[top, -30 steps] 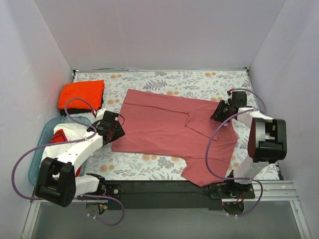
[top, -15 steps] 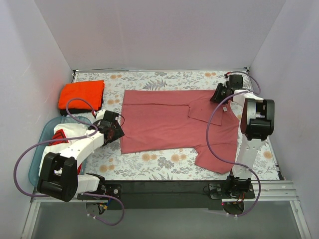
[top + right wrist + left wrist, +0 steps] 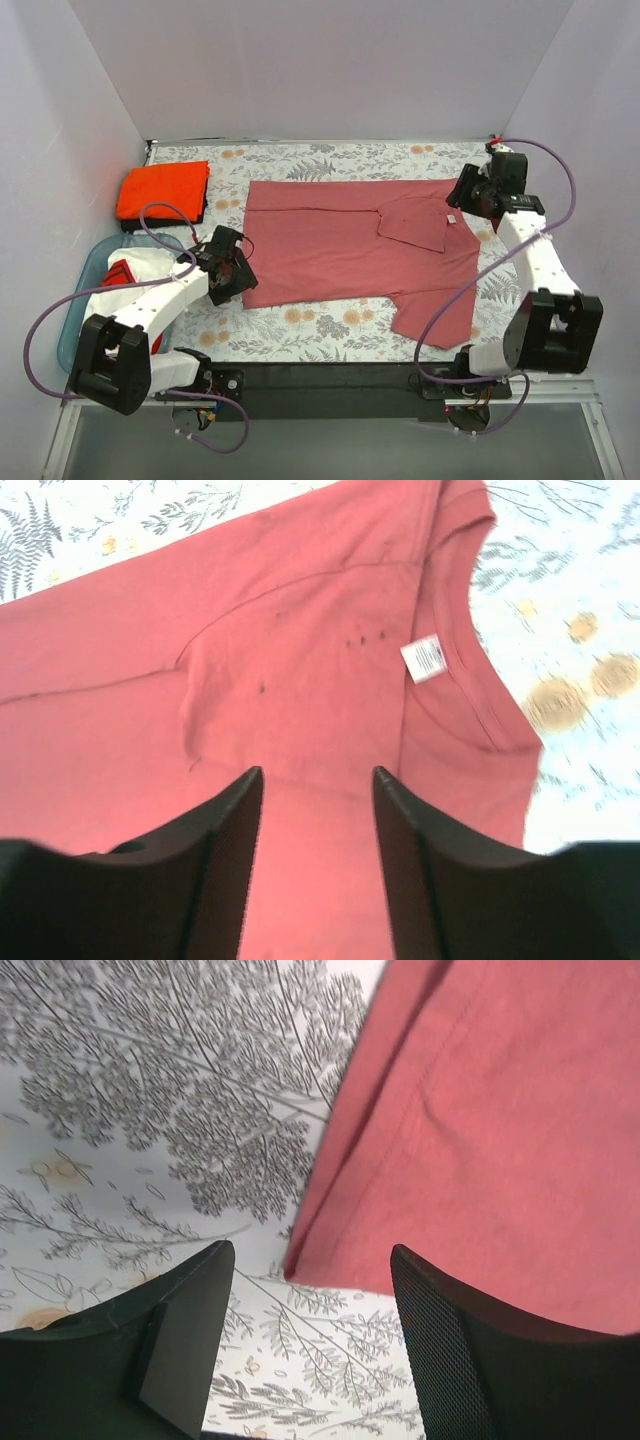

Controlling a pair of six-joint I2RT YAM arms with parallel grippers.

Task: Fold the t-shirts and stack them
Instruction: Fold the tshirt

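- The rose-red t-shirt (image 3: 340, 250) lies flat on the leaf-printed tabletop (image 3: 300, 165). It is soft matte cloth with one sleeve folded in and a white label (image 3: 428, 658) at the collar.
- The orange t-shirt (image 3: 163, 188) sits folded at the far left corner.
- My left fingers (image 3: 185, 1335) stand apart and empty, low over the shirt's stitched hem corner.
- My right fingers (image 3: 215, 865) are parted, holding nothing, above the collar end, with that arm stretched far out.
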